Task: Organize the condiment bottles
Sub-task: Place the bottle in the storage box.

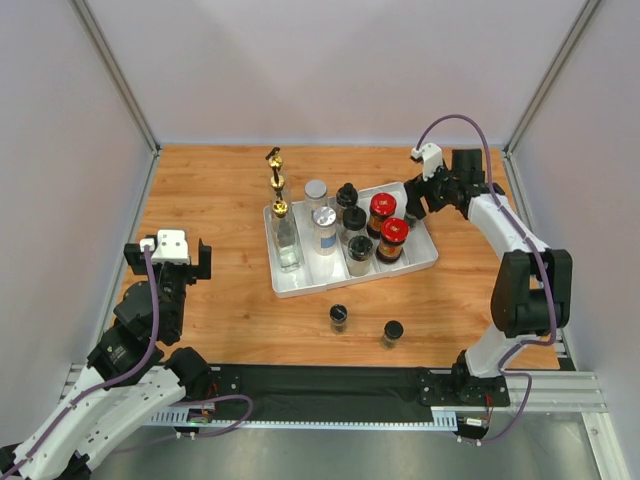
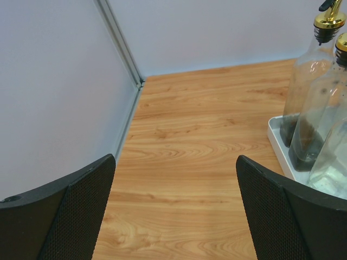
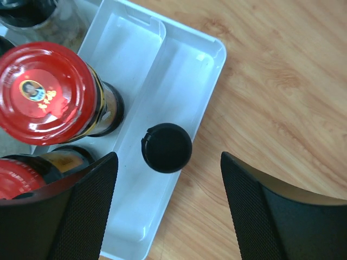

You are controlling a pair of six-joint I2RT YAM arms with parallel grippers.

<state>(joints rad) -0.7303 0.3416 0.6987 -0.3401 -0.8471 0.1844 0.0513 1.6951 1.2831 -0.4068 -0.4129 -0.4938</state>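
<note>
The condiment bottles mostly stand in the white divided tray (image 1: 285, 286). From left to right they are gold-spouted clear bottles (image 1: 287, 240), silver-lidded jars (image 1: 324, 218), black-capped jars (image 1: 354, 219) and red-lidded jars (image 1: 382, 207). Two more black-capped jars (image 1: 339, 318) (image 1: 392, 332) stand on the table in front of the tray. My right gripper (image 1: 413, 205) (image 3: 168, 181) hangs open over the tray's right end. A black-capped jar (image 3: 167, 147) stands free in the rightmost compartment below its spread fingers. My left gripper (image 1: 188, 258) (image 2: 174, 179) is open over bare wood, left of the tray.
Grey walls with metal posts (image 1: 120, 85) enclose the wooden table (image 1: 215, 190). In the left wrist view the gold-spouted bottles (image 2: 306, 86) and the tray's corner (image 2: 277, 135) are close on the right. A black mat (image 1: 320, 385) lines the near edge.
</note>
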